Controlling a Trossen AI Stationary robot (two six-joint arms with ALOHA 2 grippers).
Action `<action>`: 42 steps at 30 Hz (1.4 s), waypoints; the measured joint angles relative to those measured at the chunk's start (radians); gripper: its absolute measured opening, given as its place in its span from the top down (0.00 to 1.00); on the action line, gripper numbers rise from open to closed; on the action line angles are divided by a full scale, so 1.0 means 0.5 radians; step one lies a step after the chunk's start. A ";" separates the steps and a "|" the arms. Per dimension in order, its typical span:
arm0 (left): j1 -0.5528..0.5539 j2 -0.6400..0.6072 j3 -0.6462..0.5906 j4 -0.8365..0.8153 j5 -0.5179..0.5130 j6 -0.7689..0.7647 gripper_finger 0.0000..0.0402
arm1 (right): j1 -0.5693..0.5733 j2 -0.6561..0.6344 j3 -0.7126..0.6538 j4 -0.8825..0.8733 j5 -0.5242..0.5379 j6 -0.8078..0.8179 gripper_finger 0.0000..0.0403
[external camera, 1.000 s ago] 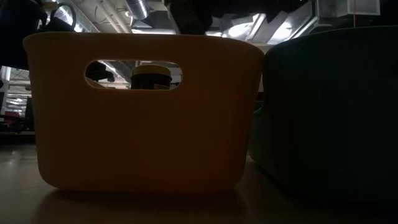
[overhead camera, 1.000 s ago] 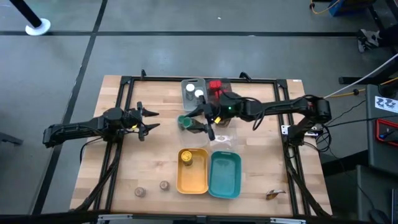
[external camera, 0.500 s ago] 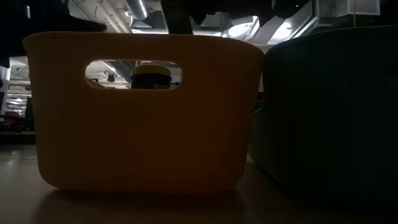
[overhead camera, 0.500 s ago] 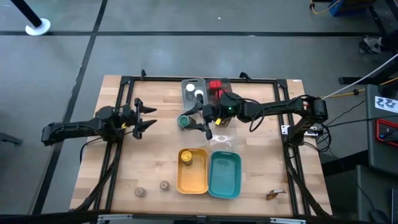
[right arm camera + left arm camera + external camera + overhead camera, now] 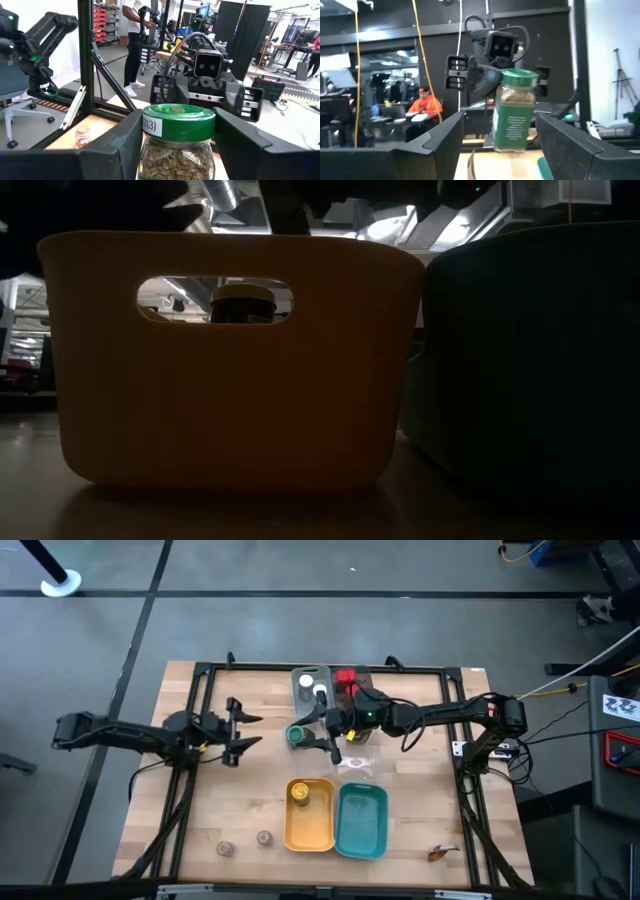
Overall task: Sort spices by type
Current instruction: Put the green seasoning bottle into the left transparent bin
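My right gripper (image 5: 308,733) is shut on a green-lidded spice jar (image 5: 297,734) and holds it above the middle of the table. My left gripper (image 5: 243,730) stands open to the jar's left, facing it with a gap between and nothing in its fingers. The left wrist view shows the jar (image 5: 515,112) upright ahead of those fingers. A yellow-lidded jar (image 5: 300,793) stands in the yellow tray (image 5: 312,835). White-lidded jars (image 5: 312,687) sit in the grey tray (image 5: 296,695) at the far side, beside a red box (image 5: 347,678). Two small jars (image 5: 226,849) stand near the front edge. My right gripper pinches the jar's glass body (image 5: 147,162), just below the green lid (image 5: 177,120), between its two fingers. The fingers come in level from the table's right side. The jar stands upright in the hold, lifted clear of the table.
A teal tray (image 5: 362,822) sits right of the yellow one, and a clear tray (image 5: 362,762) lies under the right arm. In the low view the yellow tray (image 5: 230,380) and teal tray (image 5: 530,350) fill the foreground. A small object (image 5: 438,853) lies at the front right.
My left gripper has risen and tipped up a little, facing the held jar. My right gripper has stayed in place and tipped the green-lidded jar more upright.
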 joint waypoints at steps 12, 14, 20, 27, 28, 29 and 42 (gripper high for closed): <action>0.001 0.789 0.515 -0.025 -0.029 0.004 0.42 | 0.000 0.000 0.000 -0.015 0.000 0.000 0.47; 0.001 0.860 0.552 -0.019 -0.026 -0.053 0.42 | 0.000 0.000 0.000 -0.016 0.000 0.000 0.47; 0.001 0.917 0.563 -0.050 0.008 -0.196 0.42 | 0.000 0.000 0.000 -0.080 -0.013 -0.050 0.47; 0.002 0.905 0.564 -0.124 0.039 -0.204 0.42 | 0.000 0.000 0.000 -0.154 -0.003 -0.057 0.47; 0.002 0.905 0.565 -0.150 0.042 -0.202 0.42 | 0.000 0.000 0.000 -0.165 0.001 -0.057 0.47; 0.002 0.905 0.566 -0.178 0.046 -0.197 0.42 | 0.000 0.000 0.000 -0.170 0.002 -0.058 0.47; 0.001 0.905 0.566 -0.271 0.114 -0.197 0.42 | -0.002 0.000 0.000 -0.222 0.178 -0.107 0.47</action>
